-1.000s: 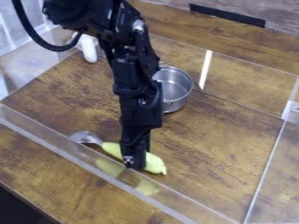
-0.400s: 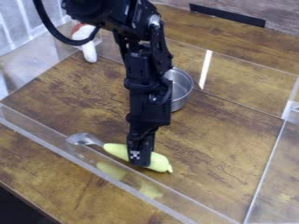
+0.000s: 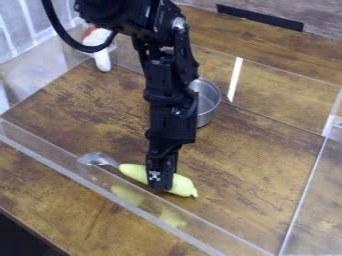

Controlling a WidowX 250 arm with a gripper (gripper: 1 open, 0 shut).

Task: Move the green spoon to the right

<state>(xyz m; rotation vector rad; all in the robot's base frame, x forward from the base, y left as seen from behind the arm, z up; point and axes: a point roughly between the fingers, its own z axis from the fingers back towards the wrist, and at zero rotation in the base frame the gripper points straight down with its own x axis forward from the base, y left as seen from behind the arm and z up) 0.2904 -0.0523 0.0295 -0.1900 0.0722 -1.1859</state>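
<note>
The green spoon [image 3: 185,187] lies flat on the wooden table near the front, its metal bowl [image 3: 94,158] pointing left and its green handle running right. My black gripper [image 3: 160,181] points almost straight down onto the middle of the handle. Its fingers are closed in around the handle, and the part between them is hidden. The spoon rests on the table, not lifted.
A shiny metal pot [image 3: 203,100] stands just behind the arm. A low clear plastic wall [image 3: 201,232] runs along the front edge and shows a green reflection. A white cylinder [image 3: 103,55] stands at the back left, and a white upright strip [image 3: 235,80] beside the pot.
The arm has leaned a little to the right and the gripper has edged right along the handle. Over the last half second nothing has moved.
</note>
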